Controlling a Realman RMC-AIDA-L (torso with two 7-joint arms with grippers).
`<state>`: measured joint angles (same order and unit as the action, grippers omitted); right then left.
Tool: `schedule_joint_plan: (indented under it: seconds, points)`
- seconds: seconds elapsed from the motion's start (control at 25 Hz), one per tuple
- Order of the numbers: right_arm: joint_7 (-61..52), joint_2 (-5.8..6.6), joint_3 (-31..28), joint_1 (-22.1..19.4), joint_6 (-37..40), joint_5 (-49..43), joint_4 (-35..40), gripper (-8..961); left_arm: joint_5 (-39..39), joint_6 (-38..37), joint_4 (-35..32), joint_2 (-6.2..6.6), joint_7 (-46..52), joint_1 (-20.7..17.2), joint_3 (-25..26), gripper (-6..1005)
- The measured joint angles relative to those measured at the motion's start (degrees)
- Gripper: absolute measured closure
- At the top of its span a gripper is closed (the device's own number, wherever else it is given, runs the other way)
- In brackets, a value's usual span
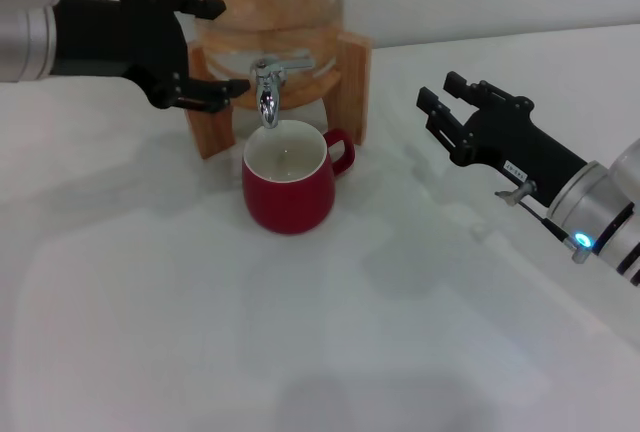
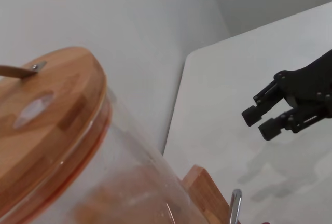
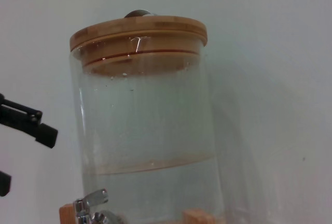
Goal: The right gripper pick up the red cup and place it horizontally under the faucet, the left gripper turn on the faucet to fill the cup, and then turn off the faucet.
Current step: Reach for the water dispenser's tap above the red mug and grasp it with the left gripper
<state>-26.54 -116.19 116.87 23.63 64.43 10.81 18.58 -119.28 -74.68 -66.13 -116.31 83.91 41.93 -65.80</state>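
While unreadable, white label on right claw [image 1: 447, 112], red cup [image 1: 288, 184] under faucet [image 1: 268, 89]

Dark-red cup [image 1: 289, 192] white inside, chrome faucet [image 1: 268, 87], seemingly black tools

The red cup [image 1: 289, 190] stands upright directly under the chrome faucet [image 1: 268, 87], handle toward the right

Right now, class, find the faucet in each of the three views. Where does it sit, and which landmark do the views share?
Head view: the faucet hangs just above the red cup, on the dispenser's front.
Left wrist view: only a chrome sliver shows at the bottom edge.
Right wrist view: it sits at the jar's foot.
Shared landmark: the glass water jar.
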Motion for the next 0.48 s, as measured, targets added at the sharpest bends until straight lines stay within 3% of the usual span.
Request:
schedule_joint_plan:
  seconds: [0.48]
  points:
    - [0.2,0.0,0.6,-0.2,0.0,0.0,0.8,557,0.0,0.1,2.6,-0.42,-2.7,1.5,0.6,151]
